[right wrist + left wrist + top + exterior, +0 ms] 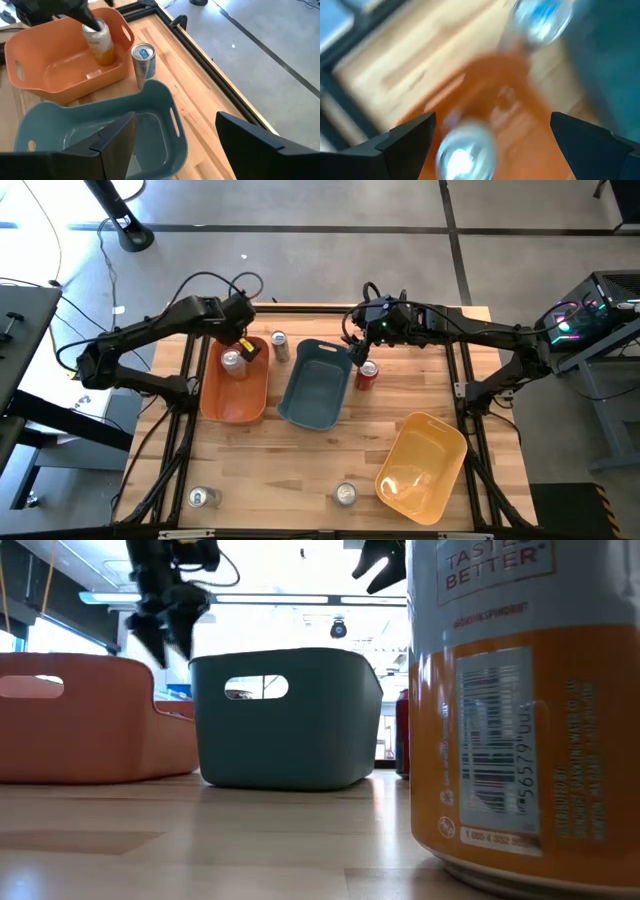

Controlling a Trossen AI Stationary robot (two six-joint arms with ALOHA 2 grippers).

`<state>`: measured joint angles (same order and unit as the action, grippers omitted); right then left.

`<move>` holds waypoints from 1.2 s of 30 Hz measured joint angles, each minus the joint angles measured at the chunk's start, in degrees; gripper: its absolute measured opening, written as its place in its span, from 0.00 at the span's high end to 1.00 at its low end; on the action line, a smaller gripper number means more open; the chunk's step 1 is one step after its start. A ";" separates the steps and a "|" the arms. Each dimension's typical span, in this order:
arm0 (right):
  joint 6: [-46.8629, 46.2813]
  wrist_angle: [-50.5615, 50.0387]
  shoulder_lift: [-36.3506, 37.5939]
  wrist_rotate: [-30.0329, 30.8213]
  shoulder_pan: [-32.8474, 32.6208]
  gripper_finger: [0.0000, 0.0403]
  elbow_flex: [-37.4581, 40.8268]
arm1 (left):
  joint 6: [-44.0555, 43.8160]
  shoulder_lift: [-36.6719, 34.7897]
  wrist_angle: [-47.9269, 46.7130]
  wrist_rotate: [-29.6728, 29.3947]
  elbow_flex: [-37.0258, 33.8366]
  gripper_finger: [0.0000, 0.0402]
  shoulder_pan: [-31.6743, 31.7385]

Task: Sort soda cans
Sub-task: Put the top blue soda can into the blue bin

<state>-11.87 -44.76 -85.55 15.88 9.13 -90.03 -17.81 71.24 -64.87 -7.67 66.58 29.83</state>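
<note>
Currently my left gripper (pixel 240 346), fingers spread, hovers above a soda can (pixel 233 361) standing in the orange bin (pixel 222 406). My right gripper (pixel 357 340), open and empty, overhangs the blue-grey bin (pixel 300 405).

Both arms: dark, near-black tubular links, bulkier joint housings. Black cables loop off left arm (pixel 150 345) and right arm (pixel 470 332) behind each wrist. Yellow marking beside left gripper (pixel 238 352). Right gripper (pixel 175 135) fingers: matte black, flat, angular.

Overhead and table-level views, two wrist closeups, all sharing the orange bin (pixel 236 385).
</note>
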 joint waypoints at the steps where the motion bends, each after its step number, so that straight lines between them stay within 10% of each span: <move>1: 0.14 0.06 -0.01 0.00 0.00 0.33 0.02 | 0.19 0.12 2.49 0.97 0.18 0.04 -0.05; 29: -1.14 -0.21 0.02 -2.46 0.00 0.33 0.02 | 13.70 28.78 4.75 -2.90 12.80 0.05 -1.30; 36: -1.12 -0.21 0.02 -2.40 0.00 0.33 0.02 | 15.74 30.42 4.62 -1.13 12.85 0.38 -1.51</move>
<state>-13.00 -44.97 -85.54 13.47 9.13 -90.02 -2.07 101.66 -60.25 -8.80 79.43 28.32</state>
